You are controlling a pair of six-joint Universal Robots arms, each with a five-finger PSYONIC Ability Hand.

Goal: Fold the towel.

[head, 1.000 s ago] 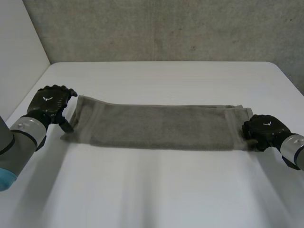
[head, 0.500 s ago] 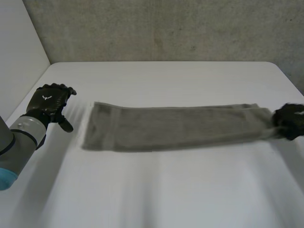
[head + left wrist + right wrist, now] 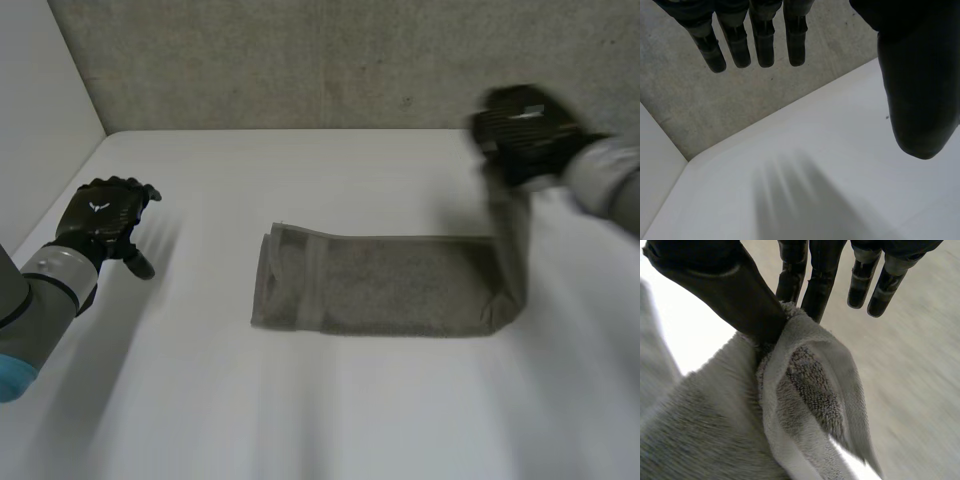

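- Grey towel (image 3: 385, 285) lies across the middle of the white table (image 3: 300, 420), well clear of the left hand (image 3: 103, 213).
- Its right end is held up off the surface by the right hand (image 3: 525, 130).
- That hand sits raised over the far right side, with thumb and fingers (image 3: 820, 275) pinching the towel's end.
- The left hand hovers low, fingers straight, holding nothing.

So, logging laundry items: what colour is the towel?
The towel is plain grey-brown; clearest in the head view.

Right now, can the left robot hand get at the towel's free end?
Probably yes. The left robot hand is open, and only bare table lies between it and the towel's free end. The right robot hand pinches the other end, held up.
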